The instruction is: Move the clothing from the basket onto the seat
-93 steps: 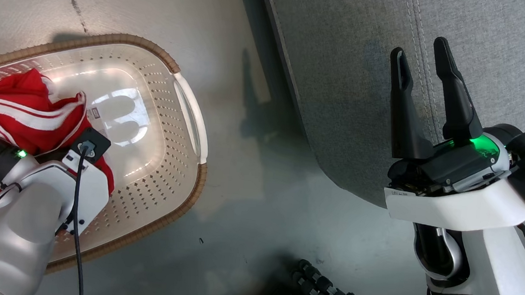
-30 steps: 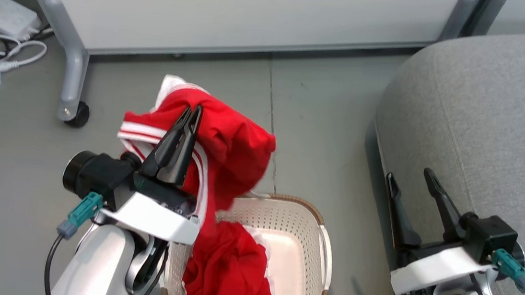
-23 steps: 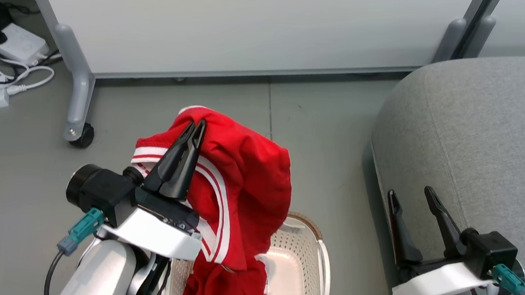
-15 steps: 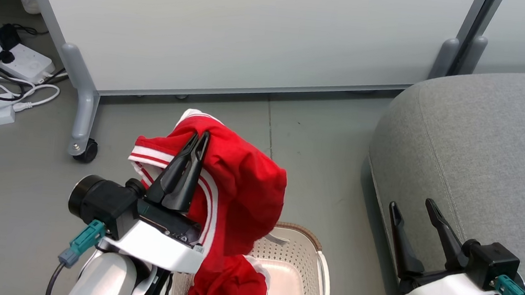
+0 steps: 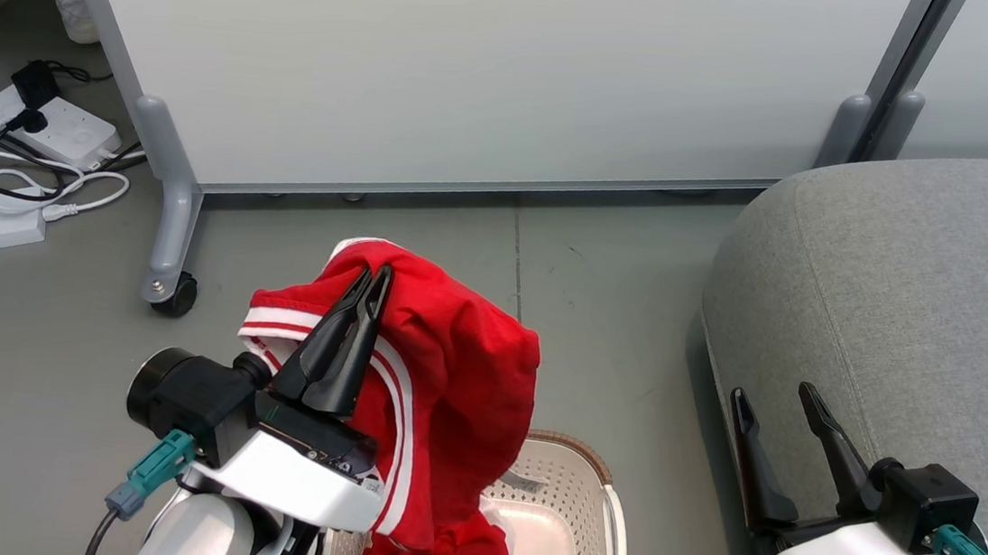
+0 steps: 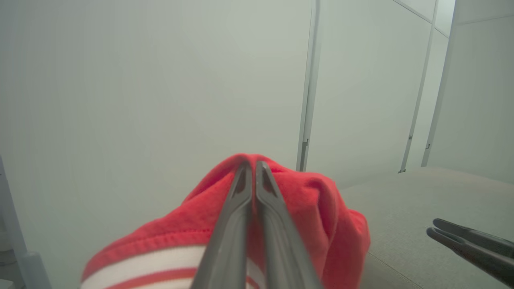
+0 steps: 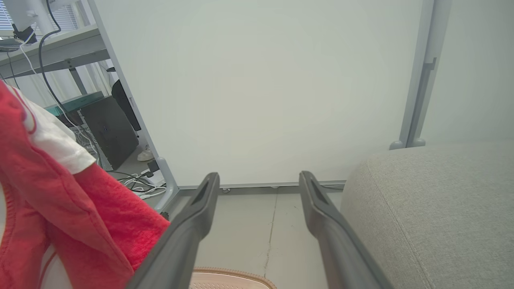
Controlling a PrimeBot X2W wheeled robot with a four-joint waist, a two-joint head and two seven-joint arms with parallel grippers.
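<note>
left hand [image 5: 375,273] clenched on the striped red clothing [image 5: 459,356] | clothing held up above the basket [image 5: 560,488], its lower red folds hanging into the basket | right hand [image 5: 773,392] released, fingers spread, right of the basket beside the seat [image 5: 910,290] edge | seat right of the basket, apart | partition panel [image 5: 478,67] beyond the basket

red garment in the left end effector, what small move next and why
Probably hold the left end effector about still while the right one comes leftward to the garment: the left one is shut on the bright-red fabric garment with white striped trim, which hangs over the cream perforated plastic basket.
</note>
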